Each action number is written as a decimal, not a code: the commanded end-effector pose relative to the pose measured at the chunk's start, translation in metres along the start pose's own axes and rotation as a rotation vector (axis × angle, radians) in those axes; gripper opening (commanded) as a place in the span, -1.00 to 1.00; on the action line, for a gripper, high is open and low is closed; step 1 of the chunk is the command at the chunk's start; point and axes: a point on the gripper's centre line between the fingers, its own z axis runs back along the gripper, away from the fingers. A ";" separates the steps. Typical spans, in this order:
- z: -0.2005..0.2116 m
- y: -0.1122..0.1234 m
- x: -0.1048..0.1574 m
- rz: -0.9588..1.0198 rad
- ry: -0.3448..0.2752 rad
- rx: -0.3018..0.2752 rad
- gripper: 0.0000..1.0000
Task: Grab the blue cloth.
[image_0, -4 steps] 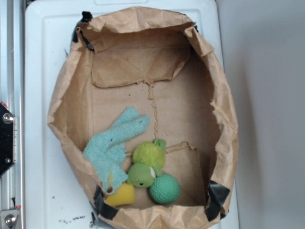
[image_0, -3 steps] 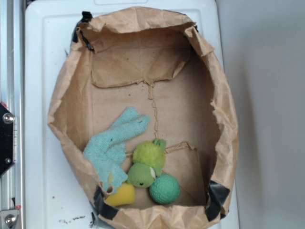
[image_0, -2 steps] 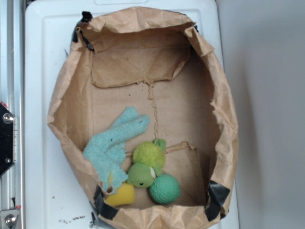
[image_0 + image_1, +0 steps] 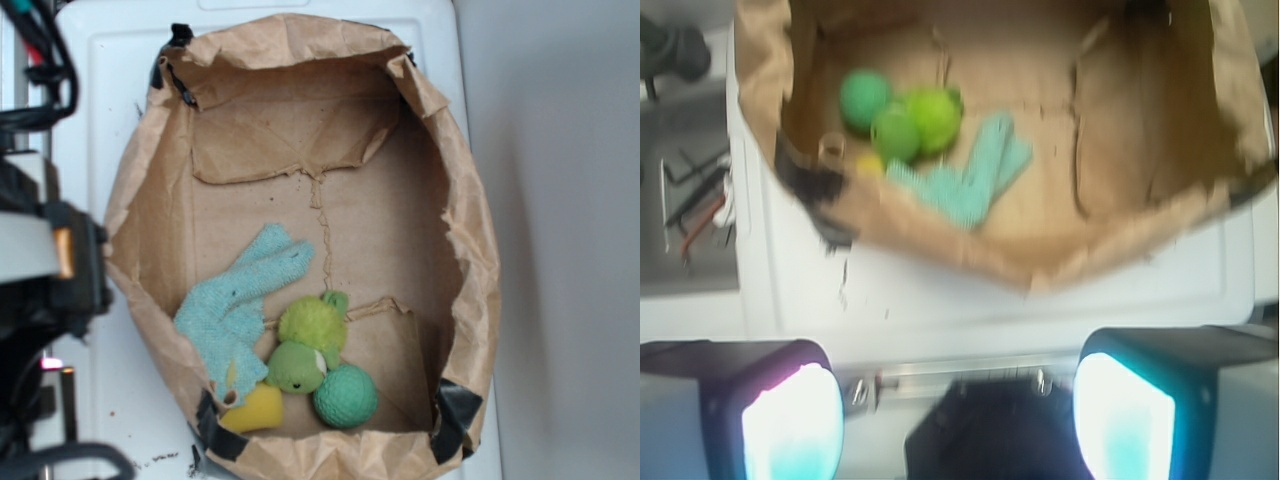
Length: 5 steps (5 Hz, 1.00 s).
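Lying flat on the floor of the brown paper bag (image 4: 470,250), the blue cloth (image 4: 238,300) touches the lime-green plush toy (image 4: 312,325) beside a green ball (image 4: 346,396). Outside the bag over the white bench (image 4: 90,90), the end effector (image 4: 958,420) has its fingers (image 4: 792,424) spread wide, holding nothing.

A crumpled tan-brown paper bag (image 4: 470,260), patched at its corners with black tape (image 4: 455,412), sits on a white plastic lid (image 4: 90,110). Inside lie a fuzzy pale aqua-blue terry cloth (image 4: 238,298), a fuzzy lime-green plush toy (image 4: 312,325) with a smoother green head, a darker green dimpled ball (image 4: 346,396), and a yellow rounded object (image 4: 253,408). In the wrist view the two gripper pads (image 4: 792,425) glow white, tinged cyan and pink, in black frames.
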 end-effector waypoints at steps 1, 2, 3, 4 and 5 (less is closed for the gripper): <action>-0.042 0.031 0.031 0.141 -0.068 0.091 1.00; -0.063 0.037 0.036 0.241 -0.066 0.126 1.00; -0.081 0.031 0.038 0.306 -0.061 0.145 1.00; -0.098 0.028 0.040 0.318 -0.039 0.182 1.00; -0.120 0.024 0.035 0.342 0.023 0.197 1.00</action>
